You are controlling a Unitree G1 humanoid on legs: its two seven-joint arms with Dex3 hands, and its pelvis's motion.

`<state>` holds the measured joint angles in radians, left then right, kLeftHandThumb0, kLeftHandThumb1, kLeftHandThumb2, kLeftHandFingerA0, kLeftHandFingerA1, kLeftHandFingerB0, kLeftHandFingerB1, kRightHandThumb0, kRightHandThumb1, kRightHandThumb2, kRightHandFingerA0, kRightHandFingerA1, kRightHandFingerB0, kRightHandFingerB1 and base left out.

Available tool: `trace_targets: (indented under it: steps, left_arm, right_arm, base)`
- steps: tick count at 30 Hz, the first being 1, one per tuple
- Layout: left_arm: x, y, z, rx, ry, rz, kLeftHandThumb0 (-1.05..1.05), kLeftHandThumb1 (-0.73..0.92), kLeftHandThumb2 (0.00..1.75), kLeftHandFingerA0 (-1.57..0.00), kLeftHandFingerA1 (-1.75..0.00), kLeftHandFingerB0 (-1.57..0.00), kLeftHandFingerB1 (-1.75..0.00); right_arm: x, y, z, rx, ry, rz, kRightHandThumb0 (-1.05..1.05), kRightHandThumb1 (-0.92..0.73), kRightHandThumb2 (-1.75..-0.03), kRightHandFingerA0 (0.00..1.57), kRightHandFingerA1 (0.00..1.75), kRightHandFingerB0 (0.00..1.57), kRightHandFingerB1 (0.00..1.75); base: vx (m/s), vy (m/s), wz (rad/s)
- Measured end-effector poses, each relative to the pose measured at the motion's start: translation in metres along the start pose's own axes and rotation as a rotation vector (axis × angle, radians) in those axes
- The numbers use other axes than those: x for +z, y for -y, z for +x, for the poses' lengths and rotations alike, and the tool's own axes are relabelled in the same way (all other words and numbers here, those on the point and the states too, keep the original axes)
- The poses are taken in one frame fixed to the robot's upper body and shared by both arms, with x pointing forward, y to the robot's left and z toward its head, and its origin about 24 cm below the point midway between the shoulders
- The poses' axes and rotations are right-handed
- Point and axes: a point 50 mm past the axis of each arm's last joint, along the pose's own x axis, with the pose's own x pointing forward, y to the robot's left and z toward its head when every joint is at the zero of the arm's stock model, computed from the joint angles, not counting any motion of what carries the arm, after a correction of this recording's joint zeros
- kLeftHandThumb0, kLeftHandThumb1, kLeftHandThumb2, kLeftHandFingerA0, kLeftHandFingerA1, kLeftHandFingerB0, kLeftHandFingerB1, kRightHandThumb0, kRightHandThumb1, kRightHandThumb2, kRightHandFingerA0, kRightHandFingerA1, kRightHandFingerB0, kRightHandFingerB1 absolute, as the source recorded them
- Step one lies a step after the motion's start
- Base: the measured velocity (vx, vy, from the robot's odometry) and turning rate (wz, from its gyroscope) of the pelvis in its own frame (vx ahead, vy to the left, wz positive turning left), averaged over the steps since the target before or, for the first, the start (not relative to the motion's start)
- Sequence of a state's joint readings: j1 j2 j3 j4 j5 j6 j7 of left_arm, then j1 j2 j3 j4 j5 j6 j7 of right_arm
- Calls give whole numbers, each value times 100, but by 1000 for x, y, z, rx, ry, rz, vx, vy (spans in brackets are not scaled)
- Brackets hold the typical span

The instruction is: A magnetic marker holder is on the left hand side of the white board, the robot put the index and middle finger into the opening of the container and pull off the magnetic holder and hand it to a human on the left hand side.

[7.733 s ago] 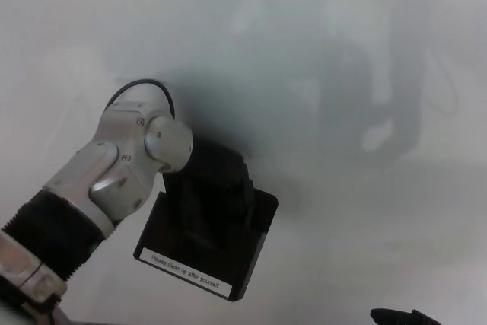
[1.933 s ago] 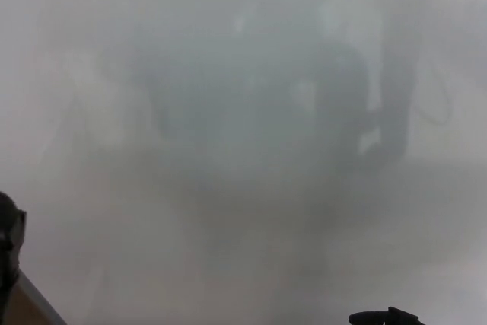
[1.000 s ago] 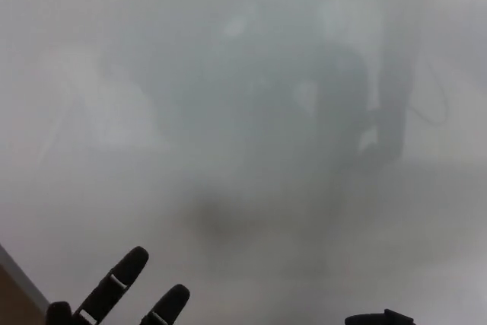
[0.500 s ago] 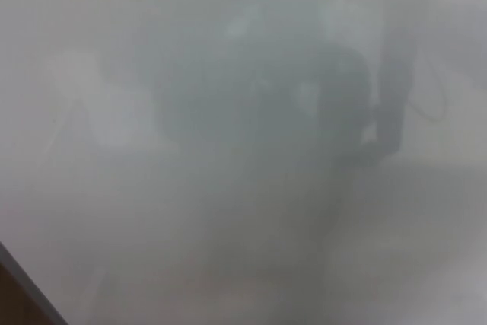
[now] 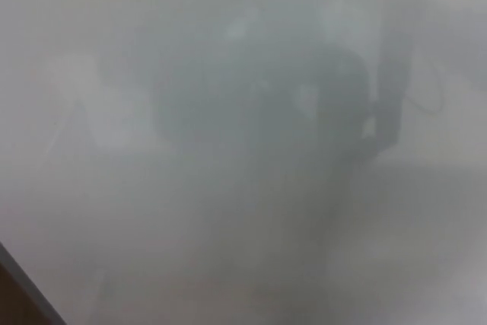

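Where dim reflections blur, glossy whiteboard [image 5: 152, 211], brown corner [image 5: 14, 306]

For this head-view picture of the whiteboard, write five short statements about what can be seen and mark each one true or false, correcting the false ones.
1. The whiteboard fills nearly the whole picture. True.
2. A black magnetic holder is stuck to the board. False: no holder is visible on the board.
3. The robot's left hand reaches across the board. False: neither hand is in view.
4. A dark frame edge cuts across the lower left corner. True.
5. The board carries clear handwritten text. False: it shows only hazy grey reflections; no writing can be made out.
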<state>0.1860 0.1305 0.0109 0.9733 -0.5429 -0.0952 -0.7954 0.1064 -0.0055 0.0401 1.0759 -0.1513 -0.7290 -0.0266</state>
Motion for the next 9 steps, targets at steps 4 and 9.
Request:
trace_targets:
  steps: [4,9]
  left_arm:
    - [0,-4,-3,30,1,48,-80,55,87,-15,-47,-10,-39]
    - [3,-7,-4,52,13,103,-79,54,86,-15,-48,-10,-39]
  right_arm:
    - [-3,0,-3,1,-11,-3,-58,-46,-86,94,70,69,64]
    - [-6,1,-6,-2,-19,-6,-49,-59,-58,109,57,78,52]
  base:
    - [0,0,0]
    - [0,0,0]
